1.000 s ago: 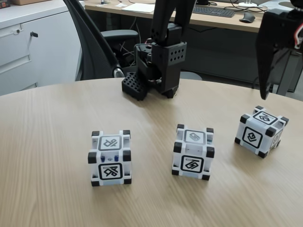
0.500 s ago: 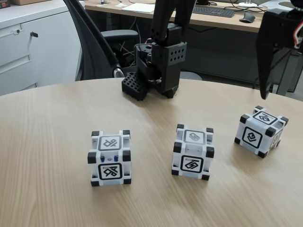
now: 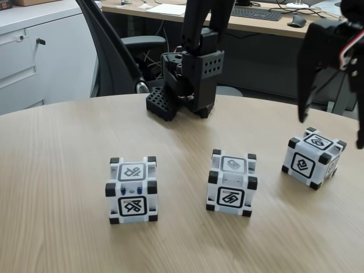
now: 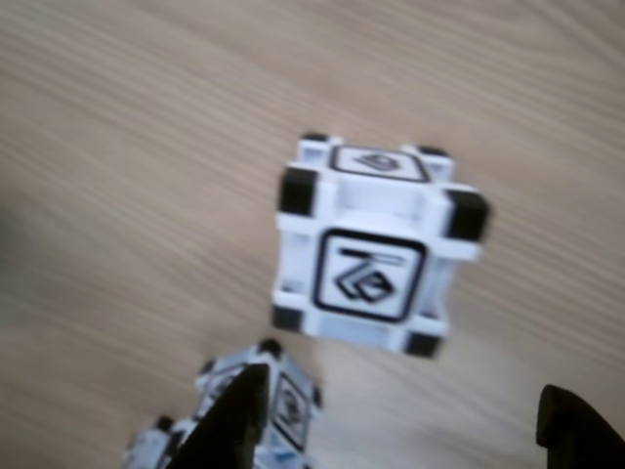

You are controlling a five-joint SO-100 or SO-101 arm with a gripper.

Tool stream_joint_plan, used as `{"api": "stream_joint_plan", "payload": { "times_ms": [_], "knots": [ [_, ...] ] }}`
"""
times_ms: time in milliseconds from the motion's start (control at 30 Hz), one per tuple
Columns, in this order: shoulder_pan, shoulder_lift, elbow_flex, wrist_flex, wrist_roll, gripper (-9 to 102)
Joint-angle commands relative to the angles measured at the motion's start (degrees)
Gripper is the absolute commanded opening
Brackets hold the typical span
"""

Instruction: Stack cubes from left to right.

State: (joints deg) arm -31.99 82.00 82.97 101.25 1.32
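Hanging at the right edge of the fixed view, the gripper [image 3: 333,128] has its fingers spread apart, holding nothing. Three cubes sit in a row on the table [image 3: 57,170]: left cube [image 3: 132,190], middle cube [image 3: 232,182], right cube [image 3: 313,157].

No words, brand names or numbers could be read. The only signs were the black-framed square glyphs on the three small white-grey plastic cubes with black corner blocks: the left cube [image 3: 132,190], the middle cube [image 3: 232,182] and the right cube [image 3: 314,157] in the fixed view each bore an abstract angular line figure on the top and near faces. In the other view, one cube [image 4: 374,244] showed another such glyph, slightly blurred.
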Motion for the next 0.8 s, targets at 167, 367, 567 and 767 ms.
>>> {"api": "stream_joint_plan", "payload": {
  "times_ms": [167, 367, 567, 767],
  "knots": [
    [0.3, 1.3, 3.8, 0.1, -0.8, 30],
    [0.4, 0.4, 3.7, -0.4, -1.3, 30],
    [0.4, 0.4, 3.6, -0.5, -2.5, 30],
    [0.4, 0.1, 3.6, -0.6, -3.0, 31]
  ]
}}
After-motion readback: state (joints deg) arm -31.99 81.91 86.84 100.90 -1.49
